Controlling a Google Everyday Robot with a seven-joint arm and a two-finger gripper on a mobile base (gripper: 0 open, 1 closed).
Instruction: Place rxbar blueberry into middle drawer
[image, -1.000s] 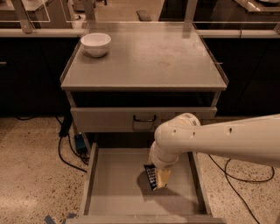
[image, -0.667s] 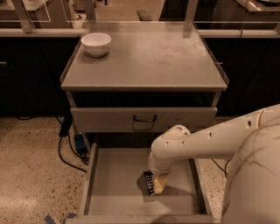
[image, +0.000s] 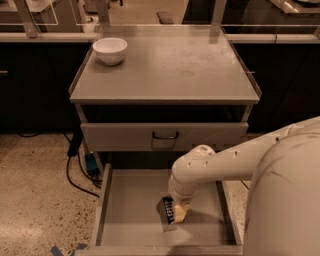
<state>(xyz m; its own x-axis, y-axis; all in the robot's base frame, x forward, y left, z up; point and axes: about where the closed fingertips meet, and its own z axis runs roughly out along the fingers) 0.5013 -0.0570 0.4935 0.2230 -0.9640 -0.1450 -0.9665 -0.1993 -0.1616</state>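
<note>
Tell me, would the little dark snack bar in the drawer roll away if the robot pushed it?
Probably not. The rxbar blueberry looks flat and rectangular, so it would likely slide on the smooth floor of the middle drawer rather than roll. It is small beside the gripper, which is low in that drawer, so it is probably light.

No word, brand, number or sign can be read anywhere. The bar (image: 168, 210) carries pale print on its dark wrapper, but the marks are too small to make out as letters. The end effector (image: 176, 212) sits low inside the open drawer (image: 130, 220), right at the bar; neither it nor the arm shows any legible label. The drawer front above, the table (image: 170, 65) and the bowl (image: 110, 50) are plain, with no lettering.
</note>
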